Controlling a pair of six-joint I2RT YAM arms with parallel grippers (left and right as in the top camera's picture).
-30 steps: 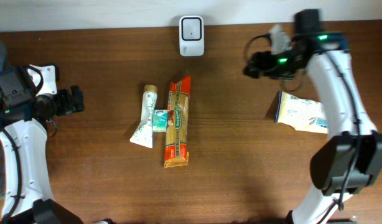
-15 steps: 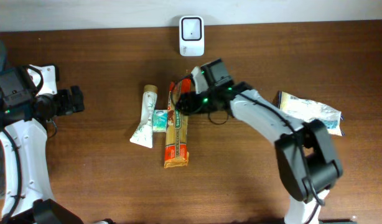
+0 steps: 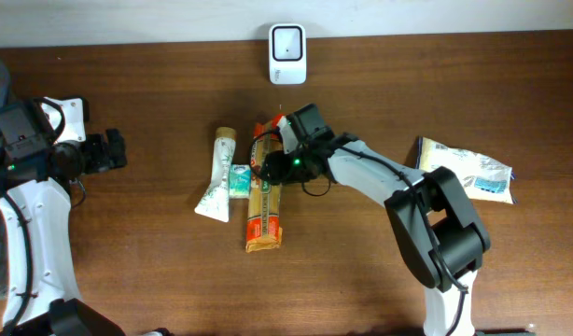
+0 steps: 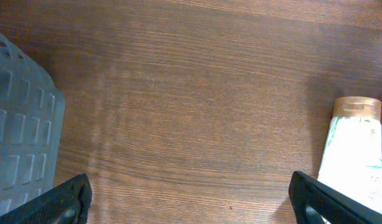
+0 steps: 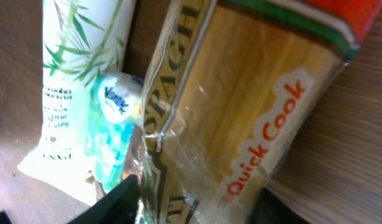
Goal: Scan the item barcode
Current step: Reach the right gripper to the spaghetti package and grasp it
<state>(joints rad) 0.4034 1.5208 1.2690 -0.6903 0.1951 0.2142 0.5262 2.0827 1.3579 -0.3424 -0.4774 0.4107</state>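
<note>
An orange-and-yellow spaghetti pack [image 3: 265,205] lies lengthwise mid-table; the right wrist view shows it close up [image 5: 241,112]. My right gripper [image 3: 273,166] is down over the pack's upper half. Its jaws are open and straddle the pack's width [image 5: 197,202], with the dark fingertips [image 5: 119,199] close against the wrapper's edges. No barcode shows on the pack. A white scanner [image 3: 287,42] stands at the back edge. My left gripper [image 3: 114,151] hovers wide open over bare wood at the far left [image 4: 191,199].
A white tube [image 3: 216,182] [image 5: 73,81] [image 4: 356,149] lies just left of the pack. A small teal sachet [image 3: 240,179] [image 5: 116,106] is wedged between them. A white-and-blue bag [image 3: 464,168] lies at the right. A grey crate [image 4: 20,137] edges the left wrist view.
My right arm swung from the back right across to the spaghetti pack, came down over it, and its jaws narrowed around it. The left arm stayed still.
</note>
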